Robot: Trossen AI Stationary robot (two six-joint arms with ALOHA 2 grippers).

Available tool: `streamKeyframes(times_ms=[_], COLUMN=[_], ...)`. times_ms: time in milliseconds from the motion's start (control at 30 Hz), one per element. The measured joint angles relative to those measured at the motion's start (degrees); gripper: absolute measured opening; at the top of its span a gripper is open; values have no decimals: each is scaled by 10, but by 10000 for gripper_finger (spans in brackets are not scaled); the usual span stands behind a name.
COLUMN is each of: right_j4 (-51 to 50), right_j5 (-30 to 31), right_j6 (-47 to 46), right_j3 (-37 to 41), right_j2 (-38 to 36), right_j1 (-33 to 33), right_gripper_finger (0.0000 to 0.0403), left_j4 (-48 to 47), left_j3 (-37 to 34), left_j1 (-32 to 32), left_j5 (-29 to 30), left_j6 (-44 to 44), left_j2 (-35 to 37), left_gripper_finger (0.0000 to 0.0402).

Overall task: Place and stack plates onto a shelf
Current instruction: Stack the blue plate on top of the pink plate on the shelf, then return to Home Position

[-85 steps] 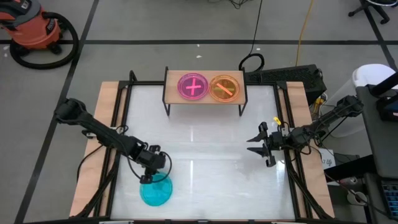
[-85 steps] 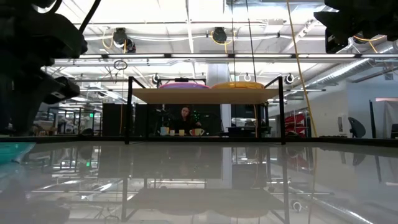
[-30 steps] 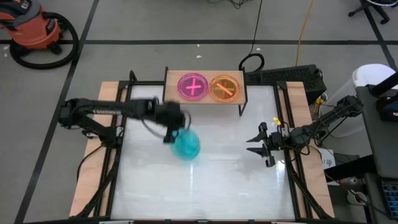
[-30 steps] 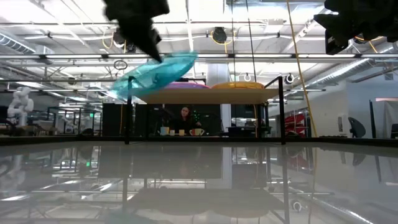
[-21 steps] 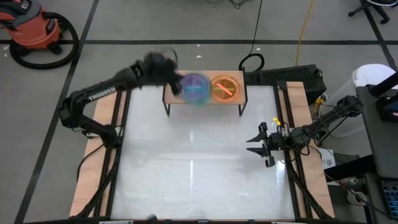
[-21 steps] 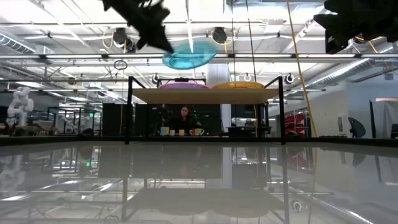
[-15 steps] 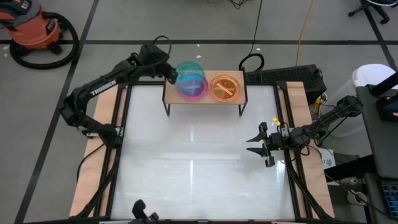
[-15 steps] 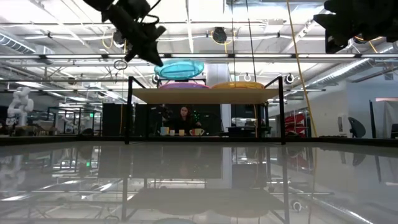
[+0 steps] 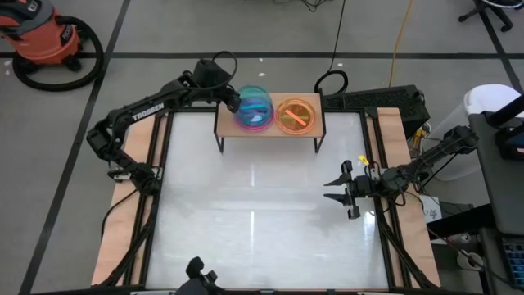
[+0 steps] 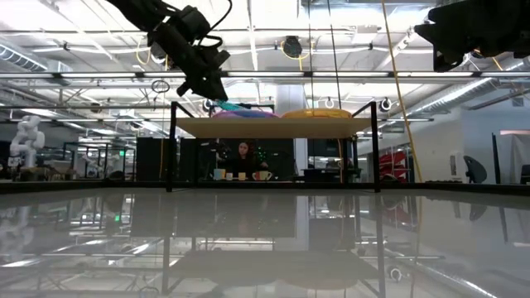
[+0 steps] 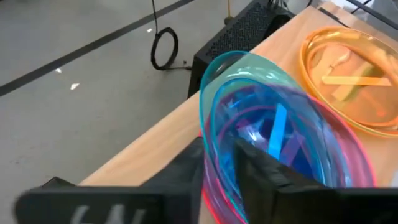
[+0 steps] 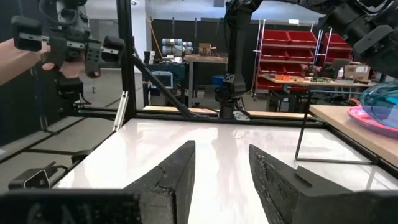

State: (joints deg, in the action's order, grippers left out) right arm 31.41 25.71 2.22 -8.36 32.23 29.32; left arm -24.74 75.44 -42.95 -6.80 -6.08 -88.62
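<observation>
The light-wood shelf (image 9: 269, 124) stands at the table's far edge on thin black legs. A pink plate (image 10: 248, 114) lies on its left half and an orange plate (image 9: 296, 115) on its right half. My left gripper (image 9: 232, 100) is at the shelf's left end, shut on a blue plate (image 9: 255, 106) right over the pink one. In the left wrist view the blue plate (image 11: 277, 134) sits tilted inside the pink plate's rim (image 11: 367, 169). My right gripper (image 9: 337, 191) hangs open above the table's right side, far from the shelf. My left gripper pinches the blue plate's rim (image 11: 207, 146) on the side toward the table's left, one finger (image 11: 264, 174) inside the dish and one (image 11: 185, 180) outside. It slants down from the left. The plate is tilted, its held rim raised and its far side down in the pink plate.
A black frame rail (image 9: 164, 156) runs along the table's sides. A dark device (image 9: 196, 270) shows at the near edge. In the right wrist view a person's hand (image 12: 18, 59) holds a black tool beyond the table. The white tabletop (image 9: 262, 213) spreads between shelf and near edge.
My left gripper has carried the blue plate from the table's near left part toward the far edge, up over the shelf, then down onto the pink plate, tilting it on the way. A dark device has come in at the near edge.
</observation>
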Motion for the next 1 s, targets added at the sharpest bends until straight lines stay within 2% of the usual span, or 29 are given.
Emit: streamKeyframes(times_ms=[133, 267, 400, 533, 667, 767, 833, 900, 1000], right_j4=[0, 0, 2, 6, 39, 91, 99, 74, -15], right_j5=[-1, -1, -1, -1, 19, 95, 118, 102, 59], right_j6=[-7, -9, -6, -7, 17, 45, 87, 133, 156], right_j3=[0, 0, 0, 0, 0, 0, -7, -21, -38], right_j2=[0, 0, 0, 0, -2, -17, -39, -65, -103], right_j1=[0, 0, 0, 0, 0, -1, -1, -1, -1], right_gripper_finger=[132, 132, 132, 132, 132, 132, 132, 128, 111], left_j4=[-4, -25, -52, -80, -111, -137, -157, -154, -107], left_j3=[0, 0, 0, 0, 0, 0, -1, -21, -93], left_j1=[0, 0, 0, 3, 20, 43, 63, 85, 121], left_j5=[-11, -26, -52, -53, -56, -68, -79, -97, -112], left_j6=[0, 9, 31, 66, 114, 139, 151, 156, 164], left_j2=[2, 20, 55, 119, 195, 248, 280, 317, 389], left_gripper_finger=[144, 186, 199, 198, 156, 87, 36, 11, 5])
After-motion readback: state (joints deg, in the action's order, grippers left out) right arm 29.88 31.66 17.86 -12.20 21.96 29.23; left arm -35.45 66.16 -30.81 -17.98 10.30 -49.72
